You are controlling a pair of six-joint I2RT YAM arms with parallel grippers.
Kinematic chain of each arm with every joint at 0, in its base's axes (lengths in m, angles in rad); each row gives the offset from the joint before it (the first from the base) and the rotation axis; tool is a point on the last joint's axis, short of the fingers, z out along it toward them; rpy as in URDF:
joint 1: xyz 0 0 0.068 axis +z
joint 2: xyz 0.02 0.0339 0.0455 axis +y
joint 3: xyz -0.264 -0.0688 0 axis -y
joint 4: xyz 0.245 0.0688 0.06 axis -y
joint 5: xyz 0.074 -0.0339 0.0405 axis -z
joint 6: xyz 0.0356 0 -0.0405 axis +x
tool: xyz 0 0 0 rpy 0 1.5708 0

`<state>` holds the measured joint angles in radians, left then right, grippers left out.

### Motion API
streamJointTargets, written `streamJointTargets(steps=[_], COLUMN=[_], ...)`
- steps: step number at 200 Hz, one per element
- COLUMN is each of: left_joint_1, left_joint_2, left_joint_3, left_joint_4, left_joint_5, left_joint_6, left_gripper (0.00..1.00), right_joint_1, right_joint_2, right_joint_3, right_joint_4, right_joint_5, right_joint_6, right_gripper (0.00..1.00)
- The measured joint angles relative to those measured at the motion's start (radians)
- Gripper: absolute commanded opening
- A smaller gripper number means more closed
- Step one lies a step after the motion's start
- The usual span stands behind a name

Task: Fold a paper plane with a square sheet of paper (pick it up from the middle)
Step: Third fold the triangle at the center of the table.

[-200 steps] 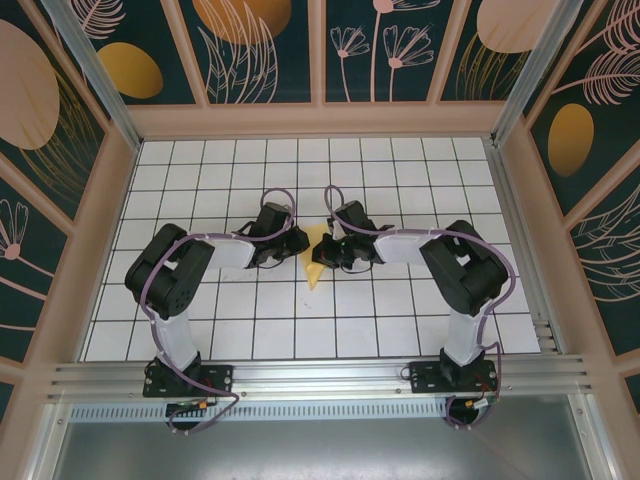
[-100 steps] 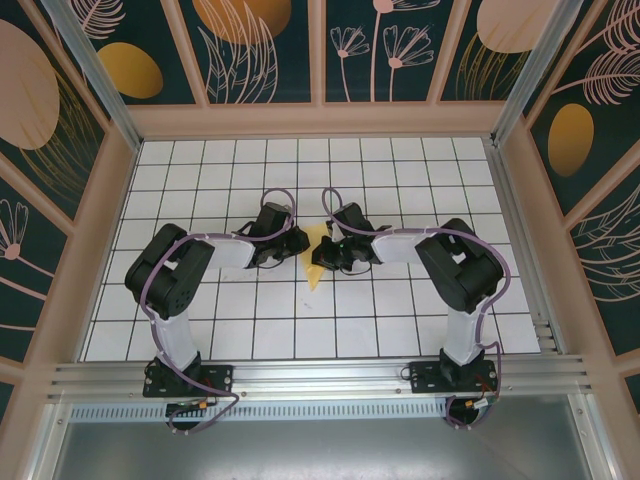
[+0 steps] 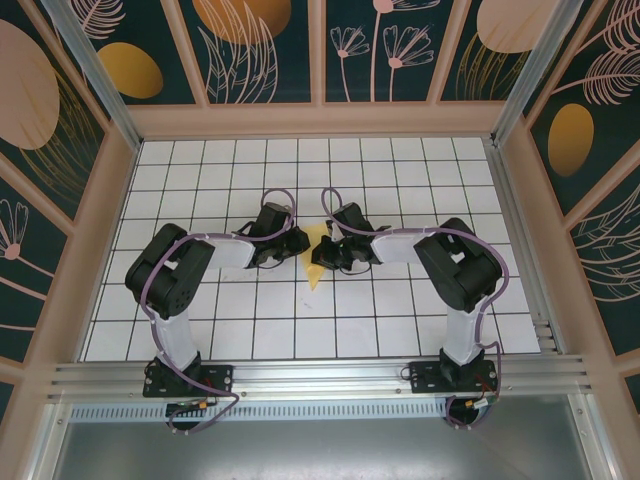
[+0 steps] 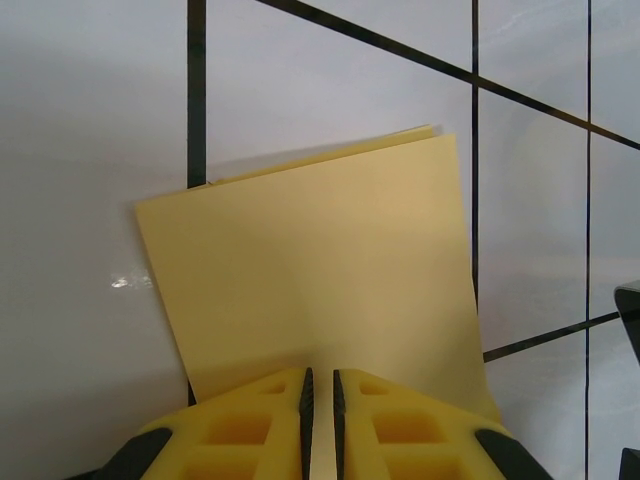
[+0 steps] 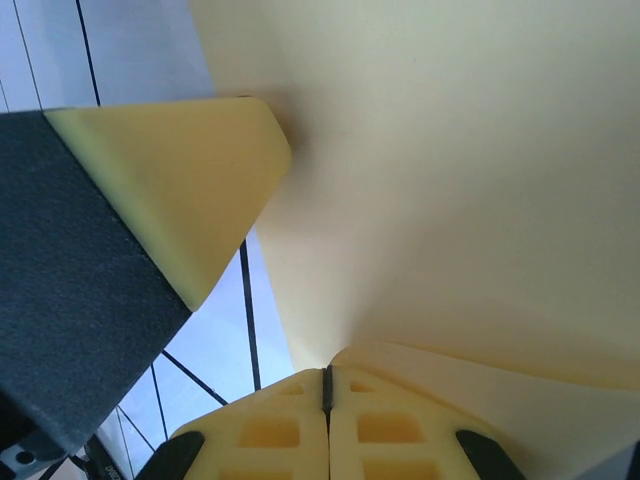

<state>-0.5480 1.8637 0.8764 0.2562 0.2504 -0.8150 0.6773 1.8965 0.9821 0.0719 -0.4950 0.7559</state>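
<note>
Yellow sheet, long axis near-far, sits between left gripper and right gripper; the right is shut at the paper, the left is slightly open over it

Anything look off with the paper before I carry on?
Nothing torn or dropped. The folded yellow paper is under the slightly open left gripper and pinched by the right gripper; its layers sit slightly offset along the far edge.

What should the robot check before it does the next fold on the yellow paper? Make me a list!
1. Left jaws shut on the folded yellow paper: not ok, a small gap is left between them.
2. Right jaws shut on it: ok.
3. Paper free of tears where visible: ok.
4. Far edges lined up: not ok, one layer peeks out.
5. Whole fold shape: cannot tell, mostly hidden from above.
</note>
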Motion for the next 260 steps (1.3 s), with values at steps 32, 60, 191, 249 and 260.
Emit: streamJointTargets(steps=[32,60,191,249,260], left_joint_1=[0.0,0.0,0.0,0.0,0.0], left_joint_2=[0.0,0.0,0.0,0.0,0.0], left_joint_3=[0.0,0.0,0.0,0.0,0.0], left_joint_4=[0.0,0.0,0.0,0.0,0.0], left_joint_5=[0.003,0.003,0.003,0.004,0.004], left_joint_6=[0.0,0.0,0.0,0.0,0.0], left_gripper=[0.17,0.17,0.17,0.17,0.17], right_joint_1=[0.0,0.0,0.0,0.0,0.0], right_joint_2=[0.009,0.017,0.026,0.037,0.037], right_joint_3=[0.008,0.012,0.013,0.013,0.013], right_joint_4=[0.0,0.003,0.011,0.032,0.035], right_joint_5=[0.0,-0.001,-0.004,-0.016,-0.019], right_joint_6=[0.0,-0.006,-0.019,-0.019,-0.019], right_gripper=[0.06,0.06,0.06,0.06,0.06])
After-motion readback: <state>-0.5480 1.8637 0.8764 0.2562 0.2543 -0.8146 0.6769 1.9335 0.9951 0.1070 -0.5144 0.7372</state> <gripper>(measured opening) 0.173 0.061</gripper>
